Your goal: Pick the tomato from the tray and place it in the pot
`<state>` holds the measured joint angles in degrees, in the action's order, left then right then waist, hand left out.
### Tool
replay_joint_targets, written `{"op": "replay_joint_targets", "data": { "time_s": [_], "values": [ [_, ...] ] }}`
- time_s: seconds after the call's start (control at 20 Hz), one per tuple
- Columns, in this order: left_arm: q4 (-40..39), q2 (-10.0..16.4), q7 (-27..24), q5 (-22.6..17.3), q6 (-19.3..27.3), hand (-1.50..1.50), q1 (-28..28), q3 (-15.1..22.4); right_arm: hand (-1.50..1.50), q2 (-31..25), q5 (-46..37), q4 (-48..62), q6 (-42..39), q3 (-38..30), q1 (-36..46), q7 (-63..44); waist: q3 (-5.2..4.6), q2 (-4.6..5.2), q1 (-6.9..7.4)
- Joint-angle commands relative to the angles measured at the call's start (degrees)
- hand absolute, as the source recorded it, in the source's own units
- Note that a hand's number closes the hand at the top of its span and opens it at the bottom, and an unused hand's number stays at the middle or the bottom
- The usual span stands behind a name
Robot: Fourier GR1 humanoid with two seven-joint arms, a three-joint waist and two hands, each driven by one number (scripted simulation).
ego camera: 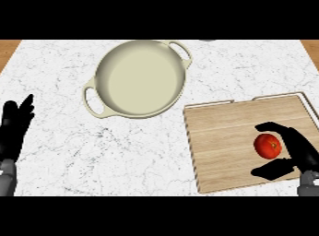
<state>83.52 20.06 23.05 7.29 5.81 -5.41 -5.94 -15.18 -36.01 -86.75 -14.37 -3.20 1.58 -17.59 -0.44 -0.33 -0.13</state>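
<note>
looking down on a white marbled stone counter. finding a cream oval pot with two loop handles at the upper middle, standing upright on the stone and tilted slantwise across the view, one handle pointing toward the far right and the other toward the near left. holding nothing inside: only the bare pale bottom showing.

finding a flat rectangular light wooden tray with a thin raised rim at the right, lying just beside the pot's near right edge, with a narrow strip of counter between them. carrying a single red round tomato on its right half, resting on the wood, well apart from the pot.

curling the black right hand round the tomato: fingers arching over its far and right sides, thumb lying along its near side, the fruit sitting in the gap between them. not touching along the right side, by the look of it; not possible to tell whether the thumb is pressing against the skin.

resting the black left hand at the left edge, fingers straight, spread slightly apart and pointing up, holding nothing, far from both tray and pot.
</note>
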Motion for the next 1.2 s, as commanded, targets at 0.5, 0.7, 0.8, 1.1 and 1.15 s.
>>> {"op": "replay_joint_targets", "data": {
  "time_s": [0.5,0.7,0.8,1.1,1.15],
  "values": [
    [-0.39,-2.06,-0.75,1.85,-2.29,0.00,0.56,-1.68,1.50,-1.32,-8.73,-1.39,7.70,-0.54,2.01,4.95,0.44,0.29,0.11],
    [-0.17,-3.11,0.49,2.88,-0.69,0.00,-0.48,-1.44,1.50,-1.66,-12.61,-5.10,13.46,-1.27,-1.99,5.36,0.44,0.27,-0.20],
    [-0.28,-3.30,-1.91,2.96,-0.44,0.00,1.18,-1.28,1.50,4.64,-21.13,-13.40,12.26,4.94,-4.01,-12.49,0.28,0.06,-0.68],
    [0.69,-1.66,0.21,2.51,-0.69,0.00,0.41,-2.64,1.50,12.68,-41.32,-19.05,12.04,14.84,-11.55,-34.05,-0.08,-0.56,-2.01],
    [0.34,-1.46,-0.07,2.49,-1.60,0.00,1.44,-2.20,1.50,14.19,-44.53,-21.71,11.41,17.21,-11.00,-37.04,-0.15,-0.68,-1.68]
  ]
}}
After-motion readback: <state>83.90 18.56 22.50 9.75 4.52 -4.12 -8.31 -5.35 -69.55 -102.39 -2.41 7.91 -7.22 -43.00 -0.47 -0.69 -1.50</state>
